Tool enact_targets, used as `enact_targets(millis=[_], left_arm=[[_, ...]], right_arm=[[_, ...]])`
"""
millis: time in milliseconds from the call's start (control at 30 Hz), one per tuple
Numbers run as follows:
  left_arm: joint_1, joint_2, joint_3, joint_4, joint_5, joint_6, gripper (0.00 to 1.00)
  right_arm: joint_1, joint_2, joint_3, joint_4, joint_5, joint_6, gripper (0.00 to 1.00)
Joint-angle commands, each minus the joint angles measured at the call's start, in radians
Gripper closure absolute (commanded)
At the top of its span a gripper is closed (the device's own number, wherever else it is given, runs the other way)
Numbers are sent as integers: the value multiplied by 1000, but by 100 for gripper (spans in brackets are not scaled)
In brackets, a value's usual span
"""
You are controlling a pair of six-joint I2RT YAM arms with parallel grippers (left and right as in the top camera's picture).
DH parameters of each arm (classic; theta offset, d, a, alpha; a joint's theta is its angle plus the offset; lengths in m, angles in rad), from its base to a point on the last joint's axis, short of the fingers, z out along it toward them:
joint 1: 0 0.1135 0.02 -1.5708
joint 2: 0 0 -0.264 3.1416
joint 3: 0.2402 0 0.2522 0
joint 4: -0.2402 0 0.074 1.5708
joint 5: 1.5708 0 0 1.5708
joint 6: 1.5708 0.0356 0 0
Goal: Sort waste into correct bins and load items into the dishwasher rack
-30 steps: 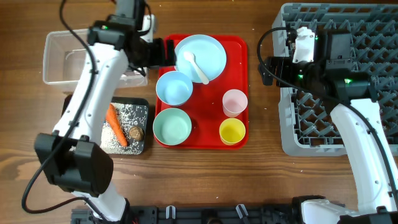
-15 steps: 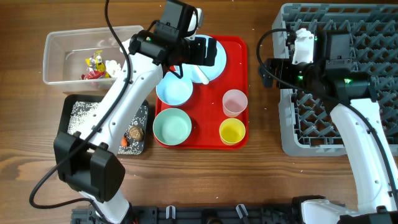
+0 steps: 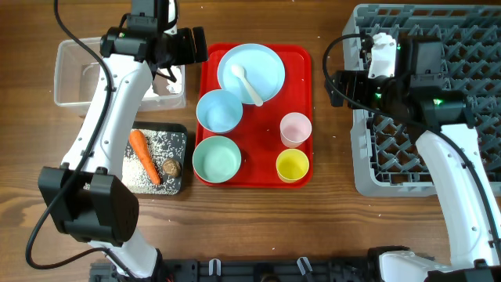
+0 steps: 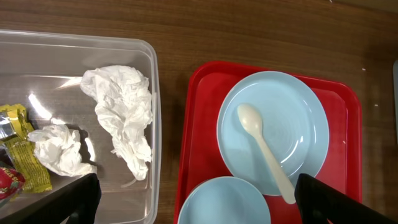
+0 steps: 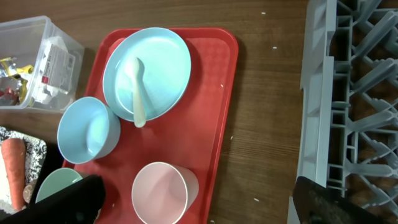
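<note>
My left gripper [image 3: 190, 45] [image 4: 199, 210] is open and empty, above the gap between the clear tub [image 3: 70, 74] and the red tray [image 3: 301, 59]. The tub holds crumpled tissue [image 4: 121, 112] and wrappers [image 4: 18, 155]. The black tray [image 3: 177, 133] holds a carrot [image 3: 144, 155] and a brown lump [image 3: 170, 168]. On the red tray are the plate [image 3: 266, 63] with the spoon [image 3: 246, 82], two bowls [image 3: 219, 111] [image 3: 217, 158], a pink cup [image 3: 295, 128] and a yellow cup [image 3: 292, 165]. My right gripper [image 3: 337, 86] [image 5: 199, 202] is open and empty by the rack [image 3: 438, 117].
The rack fills the right side, and its left wall [image 5: 317, 106] stands close to the red tray's right edge. A strip of bare wood [image 3: 333, 149] lies between them. The left arm crosses over the tub's right end.
The left gripper swung right over the plate, then back left to the gap between tub and red tray. The right arm has not moved.
</note>
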Motion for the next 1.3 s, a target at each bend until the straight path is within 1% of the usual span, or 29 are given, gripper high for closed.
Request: enact_targets(millis=[0, 700, 733, 800, 933, 1133, 1200, 1267], left_arm=[[3, 7, -2, -2, -6, 13, 0], [3, 7, -2, -2, -6, 13, 0], [3, 7, -2, 7, -6, 13, 0], [3, 7, -2, 97, -2, 13, 0], [3, 7, -2, 96, -2, 13, 0], [3, 7, -2, 93, 23, 13, 0], [1, 5, 3, 95, 59, 44, 0], [-19, 3, 24, 70, 61, 66, 0]], right_arm=[[-2, 8, 12, -6, -19, -19, 0], [-2, 8, 12, -32, -19, -14, 0], [-2, 8, 12, -33, -19, -14, 1], [-2, 8, 12, -32, -19, -14, 0], [-2, 8, 12, 18, -19, -10, 0], [-2, 8, 12, 27, -19, 6, 0], [-2, 8, 19, 25, -20, 14, 1], [-2, 8, 51, -4, -23, 31, 5]])
